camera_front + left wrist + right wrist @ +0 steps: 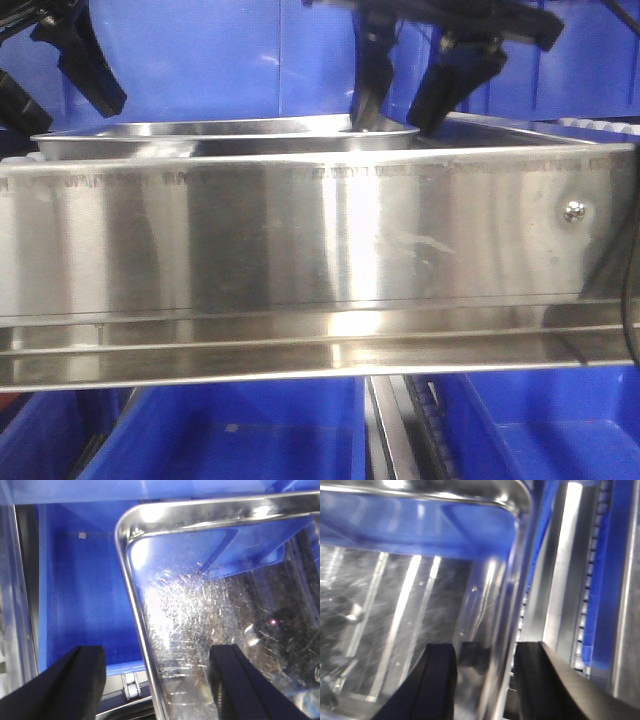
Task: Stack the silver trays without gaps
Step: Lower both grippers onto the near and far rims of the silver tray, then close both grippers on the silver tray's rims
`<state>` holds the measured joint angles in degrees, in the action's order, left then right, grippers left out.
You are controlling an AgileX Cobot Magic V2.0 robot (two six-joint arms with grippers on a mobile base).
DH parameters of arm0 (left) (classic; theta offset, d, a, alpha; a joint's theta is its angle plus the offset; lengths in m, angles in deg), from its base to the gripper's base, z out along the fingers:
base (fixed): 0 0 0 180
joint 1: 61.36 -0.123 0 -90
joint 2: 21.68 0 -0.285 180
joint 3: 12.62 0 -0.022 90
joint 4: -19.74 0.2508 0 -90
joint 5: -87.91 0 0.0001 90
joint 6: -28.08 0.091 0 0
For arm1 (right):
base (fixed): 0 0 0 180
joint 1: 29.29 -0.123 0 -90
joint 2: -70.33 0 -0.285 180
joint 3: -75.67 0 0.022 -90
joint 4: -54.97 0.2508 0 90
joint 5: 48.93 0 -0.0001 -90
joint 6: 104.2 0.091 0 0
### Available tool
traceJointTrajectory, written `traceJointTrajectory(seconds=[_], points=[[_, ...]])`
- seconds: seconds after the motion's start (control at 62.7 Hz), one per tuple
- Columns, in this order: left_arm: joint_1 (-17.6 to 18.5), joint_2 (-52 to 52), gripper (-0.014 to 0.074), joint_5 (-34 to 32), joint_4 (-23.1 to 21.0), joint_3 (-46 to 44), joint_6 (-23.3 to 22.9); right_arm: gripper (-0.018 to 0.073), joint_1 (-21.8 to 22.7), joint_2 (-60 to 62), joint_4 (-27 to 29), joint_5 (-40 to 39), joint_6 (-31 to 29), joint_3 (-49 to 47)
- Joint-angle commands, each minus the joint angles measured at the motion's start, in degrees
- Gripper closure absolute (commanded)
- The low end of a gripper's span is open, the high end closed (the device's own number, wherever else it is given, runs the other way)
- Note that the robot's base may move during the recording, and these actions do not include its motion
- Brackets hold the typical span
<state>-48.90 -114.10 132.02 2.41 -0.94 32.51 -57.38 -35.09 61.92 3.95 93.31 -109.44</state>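
Right gripper [485, 650] straddles the silver tray [395, 605] at its rolled rim, jaws apart; left gripper [157, 652] does likewise. Steel looks light, stiff and slick, so pinch the rim.

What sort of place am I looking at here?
Probably a storage or sorting rack in a workshop or warehouse: deep blue plastic bins under a long steel shelf rail, and a shiny silver tray just behind it.

Bright overhead light, hard glare on steel
We see white hotspots on the silver tray [200, 610] ahead of the left hand [160, 675]; the right wrist view smears with blur; the rail [300, 230] looks soft.
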Motion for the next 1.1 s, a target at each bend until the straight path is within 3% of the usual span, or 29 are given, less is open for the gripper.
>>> traceJointTrajectory(seconds=[0.0,1.084], points=[[0.2,-0.9,0.0247,-1.5,-0.1,-0.5,0.1,0.0368,0.3,-0.6,-0.7,-0.9,0.0,-0.5],[0.2,-4.5,0.0291,-6.1,0.1,-0.5,0.1,0.0368,3.5,-1.1,-1.1,-5.4,0.0,-0.5]])
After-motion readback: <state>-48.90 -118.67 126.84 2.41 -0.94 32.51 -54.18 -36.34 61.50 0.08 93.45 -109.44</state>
